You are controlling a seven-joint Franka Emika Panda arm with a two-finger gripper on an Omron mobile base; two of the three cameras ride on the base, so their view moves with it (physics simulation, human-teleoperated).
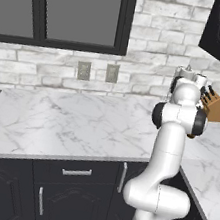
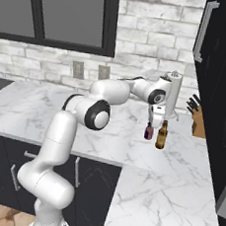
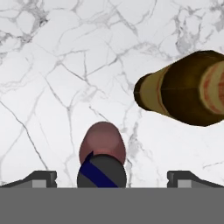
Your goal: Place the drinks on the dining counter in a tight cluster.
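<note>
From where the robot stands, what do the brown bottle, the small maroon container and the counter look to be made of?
The brown bottle looks like glossy amber glass, semi-translucent. The small maroon container looks opaque and smooth with a dark top, perhaps plastic or metal; hard to tell. The counter looks like polished white marble with grey veins.

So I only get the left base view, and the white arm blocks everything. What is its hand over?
Observer: In the right base view the gripper hangs just above a short maroon drink on the marble worktop.
Operator: Has it grabbed it?
Observer: No. The hand view shows the jaws wide open, with a fingertip on each side of the drink's top and neither touching it.
Operator: Anything else close by?
Observer: A taller brown bottle stands upright right beside it, on the side toward the knife block.
</note>
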